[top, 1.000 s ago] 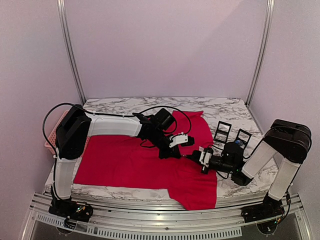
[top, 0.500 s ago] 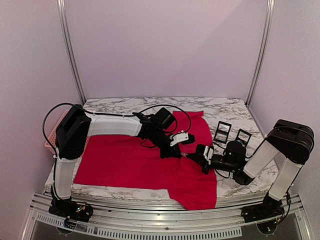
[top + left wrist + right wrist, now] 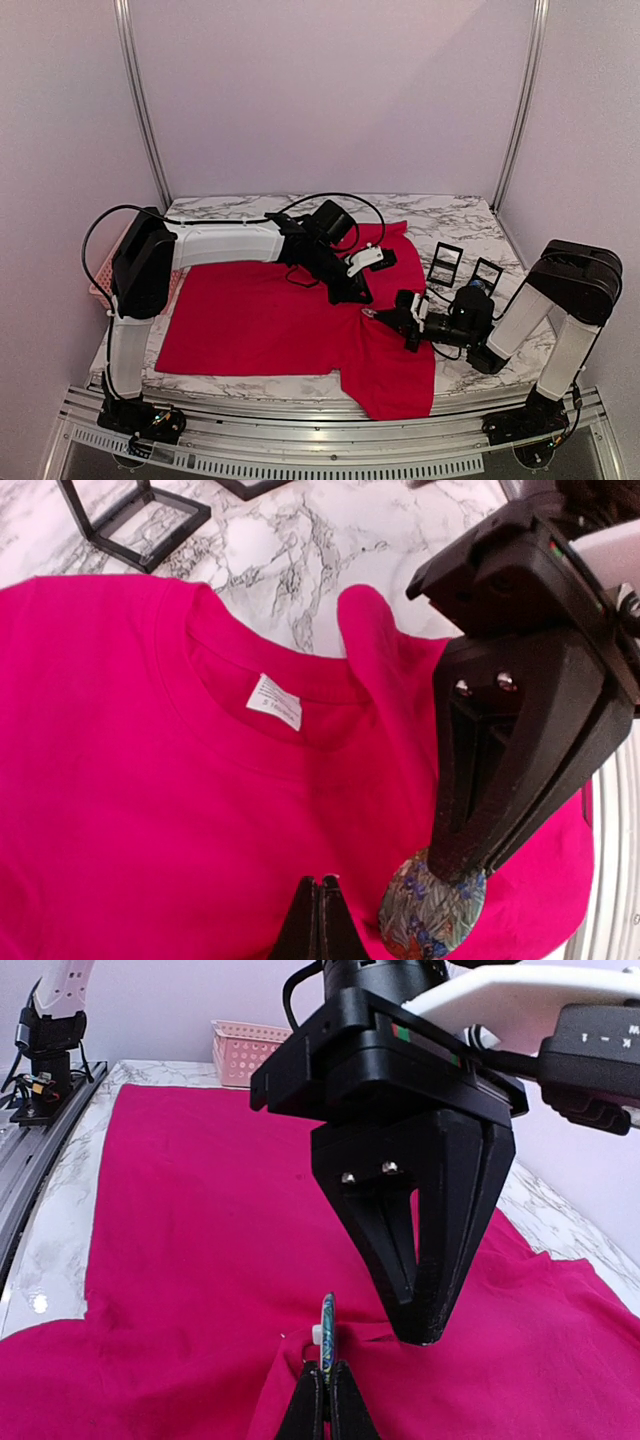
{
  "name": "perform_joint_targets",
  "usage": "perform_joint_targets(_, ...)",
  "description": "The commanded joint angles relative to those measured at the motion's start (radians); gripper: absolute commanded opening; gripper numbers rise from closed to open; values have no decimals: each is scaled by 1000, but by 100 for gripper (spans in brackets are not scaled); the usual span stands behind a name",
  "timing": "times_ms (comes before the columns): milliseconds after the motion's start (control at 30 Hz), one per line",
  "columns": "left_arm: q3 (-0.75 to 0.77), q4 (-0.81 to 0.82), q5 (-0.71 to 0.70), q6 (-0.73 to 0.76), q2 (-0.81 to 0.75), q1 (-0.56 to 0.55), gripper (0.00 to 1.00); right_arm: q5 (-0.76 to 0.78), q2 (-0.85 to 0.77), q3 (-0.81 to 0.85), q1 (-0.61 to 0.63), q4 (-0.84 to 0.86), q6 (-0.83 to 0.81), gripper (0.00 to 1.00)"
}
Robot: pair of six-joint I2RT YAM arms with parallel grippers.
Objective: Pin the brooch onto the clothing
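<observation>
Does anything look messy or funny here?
Yes. The red T-shirt is not flat: it bunches up by the brooch in the right hand, and one corner hangs over the near edge of the table.

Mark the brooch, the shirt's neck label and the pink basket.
brooch [image 3: 432,922], left wrist view, centre of its patterned face.
neck label [image 3: 274,701], left wrist view, middle of the white tag.
pink basket [image 3: 247,1052], right wrist view, its near side wall.
</observation>
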Motion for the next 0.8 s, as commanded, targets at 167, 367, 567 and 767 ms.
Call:
perform_joint_targets(167, 55, 84, 8, -48, 66, -16, 0, -140, 31, -2, 9, 192, 151, 0)
perform_joint_targets(367, 70, 44, -14, -7, 75, -15, 0, -92, 27, -43, 15, 234, 241, 0)
perform_joint_targets(567, -13, 30, -62, 58, 2, -6, 10, -76, -37, -33, 14, 120, 304, 0)
perform_joint_targets(767, 5, -84, -44, 135, -73, 80, 43, -94, -43, -12, 2, 46, 351, 0)
